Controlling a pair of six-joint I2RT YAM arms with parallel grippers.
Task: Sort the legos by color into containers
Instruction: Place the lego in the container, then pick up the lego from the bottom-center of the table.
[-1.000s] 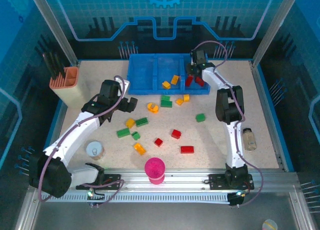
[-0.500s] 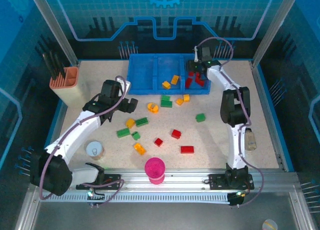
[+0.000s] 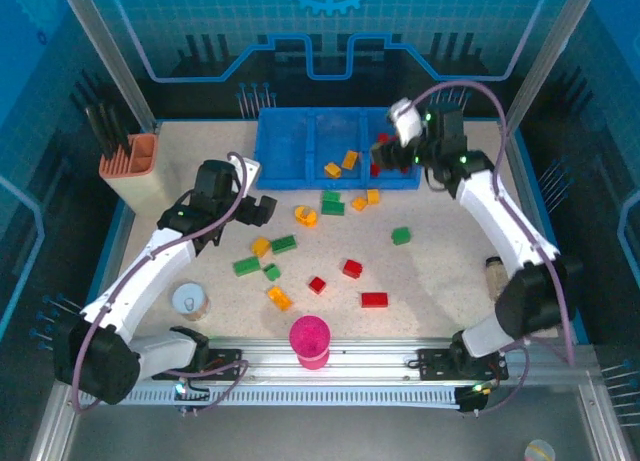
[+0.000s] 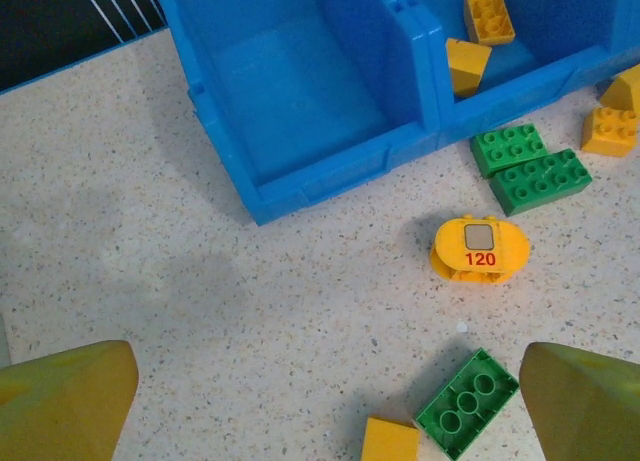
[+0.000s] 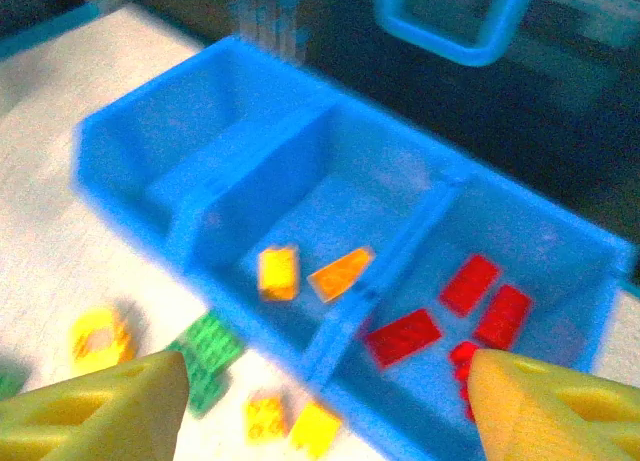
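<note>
**Both claws open and empty, right one over the red compartment**

Top external: the right claw (image 3: 386,153) hangs above the right-hand compartment of the blue tray (image 3: 285,146), directly over the red legos (image 3: 385,168) lying there. The left claw (image 3: 262,209) hangs well above the tabletop (image 3: 440,271), just left of a rounded orange lego (image 3: 306,216). More legos lie scattered to its right.

Left wrist: the left claw's fingers (image 4: 60,401) are spread wide and hold nothing. A green lego (image 4: 467,403) lies between them, nearer the right finger. Bare tabletop runs up to the tray's front wall.

Right wrist, blurred: the right claw's jaws stand well apart and empty. Red legos lie ahead, and two orange legos (image 5: 300,271) lie in the middle compartment.
</note>
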